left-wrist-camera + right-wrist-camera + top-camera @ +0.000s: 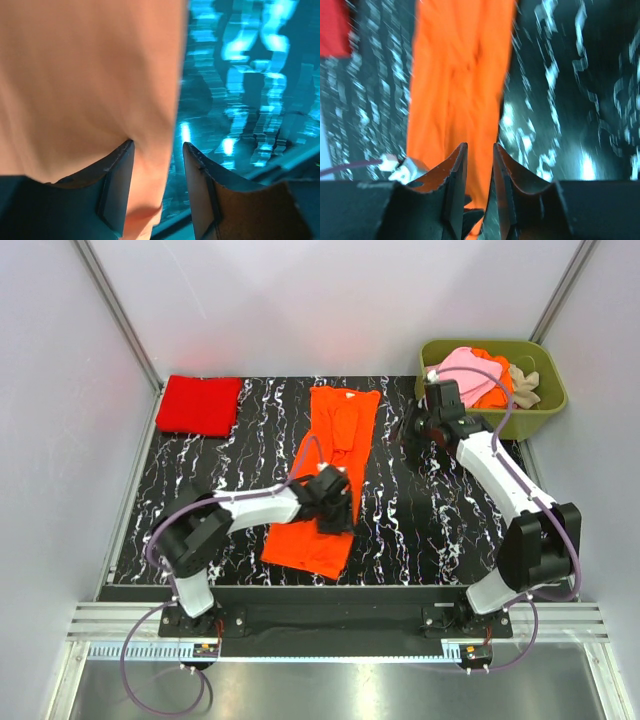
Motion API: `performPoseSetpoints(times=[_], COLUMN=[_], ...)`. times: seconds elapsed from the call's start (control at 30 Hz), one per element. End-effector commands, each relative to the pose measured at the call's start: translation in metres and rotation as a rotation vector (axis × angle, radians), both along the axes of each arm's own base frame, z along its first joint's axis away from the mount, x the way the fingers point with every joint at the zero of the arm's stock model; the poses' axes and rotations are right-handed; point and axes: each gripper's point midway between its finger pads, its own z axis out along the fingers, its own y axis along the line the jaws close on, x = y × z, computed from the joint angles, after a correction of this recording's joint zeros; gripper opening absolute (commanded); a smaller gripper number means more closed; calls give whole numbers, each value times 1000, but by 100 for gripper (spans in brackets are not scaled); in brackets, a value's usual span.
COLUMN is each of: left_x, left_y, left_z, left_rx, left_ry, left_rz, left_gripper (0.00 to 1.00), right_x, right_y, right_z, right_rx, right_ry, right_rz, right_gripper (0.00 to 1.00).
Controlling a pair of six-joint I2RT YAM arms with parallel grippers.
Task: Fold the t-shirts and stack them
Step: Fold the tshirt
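Note:
A bright orange t-shirt (336,418) lies on the black marbled table as a long narrow strip, neck end away from me. My left gripper (335,512) hovers low over the strip's near right edge. In the left wrist view the jaws (157,145) stand apart, with the cloth's edge (90,75) lying between them, against the left finger. My right gripper (420,426) is raised beside the shirt's far right. Its jaws (480,146) are narrowly apart and empty, with the shirt (460,75) below. A red t-shirt (200,405) lies folded at the back left.
An olive-green tub (548,390) stands at the back right, just behind the right gripper. It holds pink (462,364), orange (496,392) and beige (525,386) shirts. White walls and metal posts close in the table. The red shirt also shows in the right wrist view (332,27).

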Motion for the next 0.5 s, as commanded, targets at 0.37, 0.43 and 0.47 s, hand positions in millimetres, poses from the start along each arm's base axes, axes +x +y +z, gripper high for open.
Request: performPoseSetpoints(times=[0.37, 0.43, 0.47], left_x=[56, 49, 39], left_y=[93, 105, 111], left_z=[64, 56, 46], left_rx=[75, 107, 121], left_ry=[-135, -137, -114], left_rz=[66, 84, 87], left_gripper=[47, 47, 46], right_x=[-34, -26, -22], right_y=[24, 29, 34], right_z=[-41, -50, -49], right_rx=[119, 125, 132], right_ry=[62, 85, 85], right_rz=[64, 74, 81], right_gripper=[32, 31, 31])
